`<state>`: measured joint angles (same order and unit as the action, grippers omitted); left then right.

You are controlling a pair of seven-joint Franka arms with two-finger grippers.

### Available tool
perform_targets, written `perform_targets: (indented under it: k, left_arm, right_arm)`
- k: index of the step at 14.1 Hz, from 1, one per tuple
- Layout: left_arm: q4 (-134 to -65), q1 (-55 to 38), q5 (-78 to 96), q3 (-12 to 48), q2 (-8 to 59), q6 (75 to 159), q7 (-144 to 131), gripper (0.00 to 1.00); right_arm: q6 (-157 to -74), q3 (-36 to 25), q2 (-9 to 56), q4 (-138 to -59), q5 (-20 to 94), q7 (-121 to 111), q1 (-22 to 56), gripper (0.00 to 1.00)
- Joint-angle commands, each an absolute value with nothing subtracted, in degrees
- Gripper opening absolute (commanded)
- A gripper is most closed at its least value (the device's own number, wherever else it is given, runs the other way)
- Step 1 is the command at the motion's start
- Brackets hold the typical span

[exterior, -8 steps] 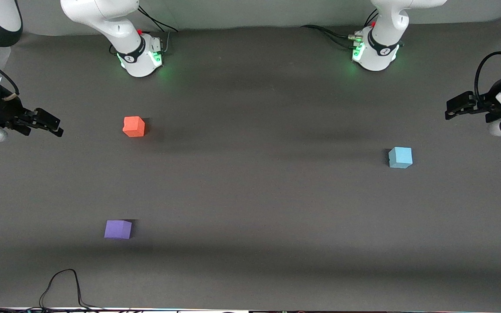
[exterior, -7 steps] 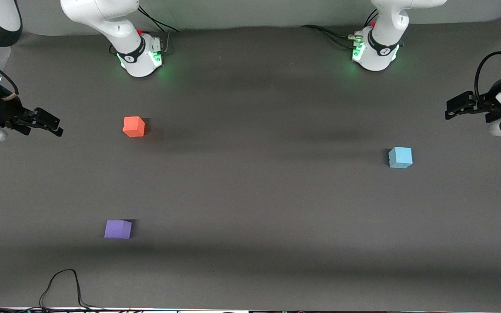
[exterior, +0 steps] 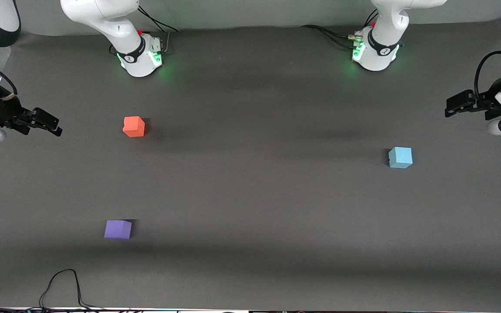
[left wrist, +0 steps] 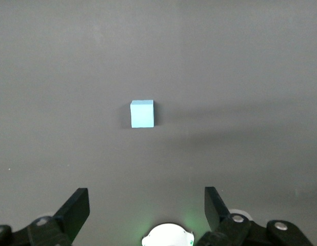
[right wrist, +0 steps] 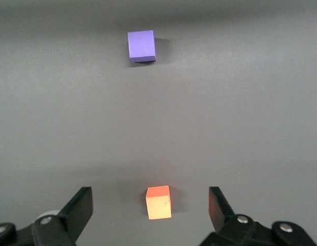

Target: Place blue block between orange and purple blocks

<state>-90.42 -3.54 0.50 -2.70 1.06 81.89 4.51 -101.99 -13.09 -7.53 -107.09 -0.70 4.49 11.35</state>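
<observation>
Blue block (exterior: 400, 157) sits on the table (exterior: 259, 195) toward the left arm's end, well apart from the orange block (exterior: 134, 126); purple block (exterior: 118, 229) is nearer the front camera than orange. No readable writing. Left gripper (left wrist: 147, 205) and right gripper (right wrist: 151, 204) are both spread open, holding nothing, at the table ends. A black cable (exterior: 65, 287) shows only in the front view.

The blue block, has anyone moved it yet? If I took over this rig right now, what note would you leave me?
Left pincer: open, empty, hanging at the left arm's end of the table.
Right pincer: open, empty, at the right arm's end.
Blue block: on the table toward the left arm's end, untouched.
Orange block and purple block: toward the right arm's end, purple nearer the front camera, gap between them open.
Done: nothing.
Left: grasp blue block, set it in that gap.
</observation>
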Motion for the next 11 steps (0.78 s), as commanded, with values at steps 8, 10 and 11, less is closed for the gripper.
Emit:
perform_targets:
  k: [8,10,11]
  left_arm:
    - [-117.7,-3.7,-2.2,-3.0,-12.7,99.0,9.4,1.0]
    - [-123.8,-3.3,-3.7,-3.0,-12.5,106.0,10.2,1.0]
    - [-127.0,-3.3,-3.8,-3.0,-11.9,110.3,10.3,1.0]
  right_arm:
    - [-100.5,-13.4,-7.3,-105.8,-1.5,4.2,11.5,1.0]
    - [-100.5,-13.4,-7.2,-105.8,-1.5,4.1,11.5,1.0]
    - [-100.5,-13.4,-7.2,-105.8,-1.5,4.1,11.5,1.0]
